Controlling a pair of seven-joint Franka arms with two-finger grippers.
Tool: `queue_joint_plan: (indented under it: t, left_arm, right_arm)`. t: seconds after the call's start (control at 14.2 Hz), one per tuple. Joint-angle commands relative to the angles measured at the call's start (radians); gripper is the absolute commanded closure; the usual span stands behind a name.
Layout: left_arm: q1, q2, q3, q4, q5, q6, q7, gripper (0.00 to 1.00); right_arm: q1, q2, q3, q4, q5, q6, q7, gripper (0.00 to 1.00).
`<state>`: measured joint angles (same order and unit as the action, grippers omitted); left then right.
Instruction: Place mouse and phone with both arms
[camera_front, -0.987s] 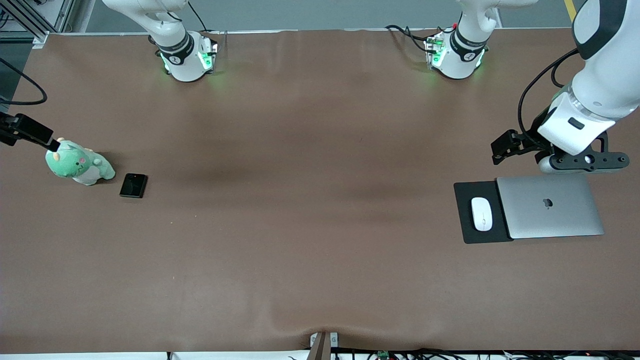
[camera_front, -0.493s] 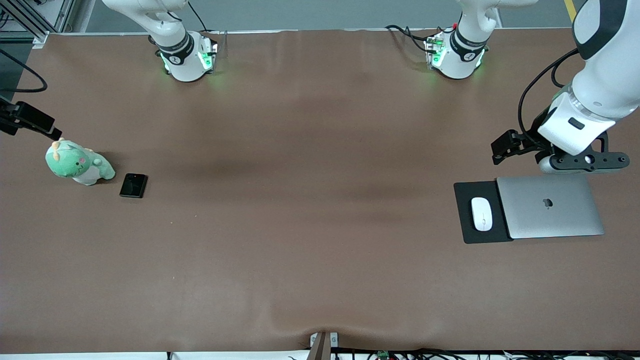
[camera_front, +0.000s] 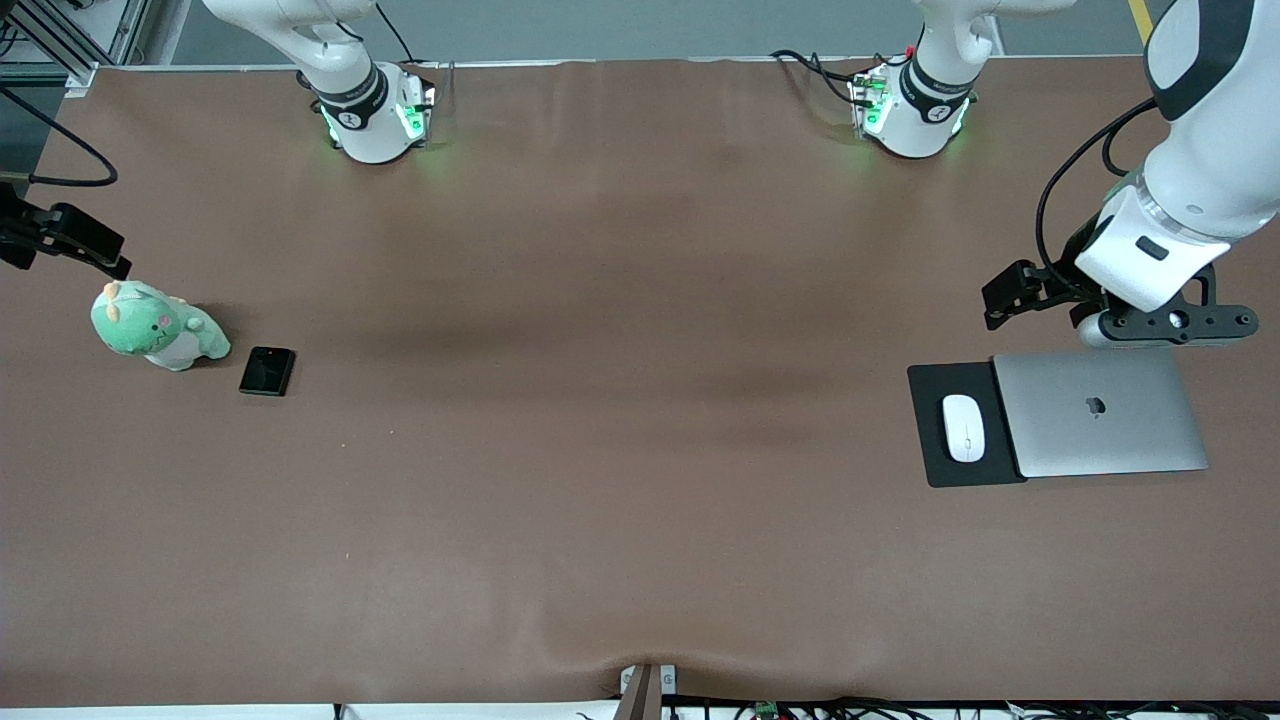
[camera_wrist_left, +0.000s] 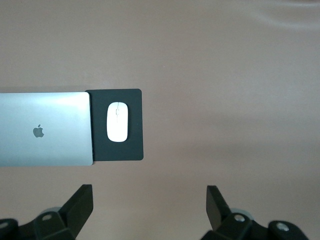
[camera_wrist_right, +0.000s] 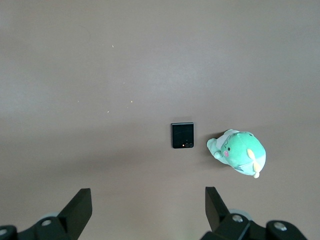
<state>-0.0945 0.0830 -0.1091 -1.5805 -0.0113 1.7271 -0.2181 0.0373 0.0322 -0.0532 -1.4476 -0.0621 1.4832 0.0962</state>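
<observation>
— Where is the mouse (camera_front: 964, 427) at this moment?

— It lies on a black mouse pad (camera_front: 935, 455), at the left arm's end of the tabletop (camera_front: 620, 420). A closed silver laptop (camera_front: 1100, 413) rests beside it and covers one edge of the pad. In the left wrist view the mouse (camera_wrist_left: 117, 121) is in the middle of the bare part of the pad (camera_wrist_left: 132, 147), apart from the laptop (camera_wrist_left: 45, 128).

— And the phone (camera_front: 267, 371)?

— At the right arm's end, flat on the tabletop, just beside a green plush toy (camera_front: 155, 326) but not touching it. The right wrist view shows the phone (camera_wrist_right: 182, 135) with its lenses at one corner, and the toy (camera_wrist_right: 240, 152) near it.

— What do the claws do?

— The left claw (camera_front: 1005, 297) hangs over the tabletop close to the laptop's edge that is farther from the front camera. Its fingers (camera_wrist_left: 80, 205) are spread wide and hold nothing. The right claw (camera_front: 110, 265) is in the air over the tabletop near the toy, at the edge of the front view. Its fingers (camera_wrist_right: 80, 207) are also wide apart and empty.
</observation>
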Motion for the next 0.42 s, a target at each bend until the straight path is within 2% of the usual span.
queue_joint_plan:
  t: [0.0,0.35]
  left_arm:
    - [0.002,0.011,-0.003,0.025,0.020,-0.024,0.005,0.00]
    - [0.001,-0.006,-0.003,0.002,0.020,-0.024,0.006,0.00]
  right_arm:
    - [0.003,-0.003,-0.002,0.013,-0.018,-0.014,0.016,0.00]
    - [-0.001,-0.003,-0.005,0.009,-0.018,-0.017,0.008,0.00]
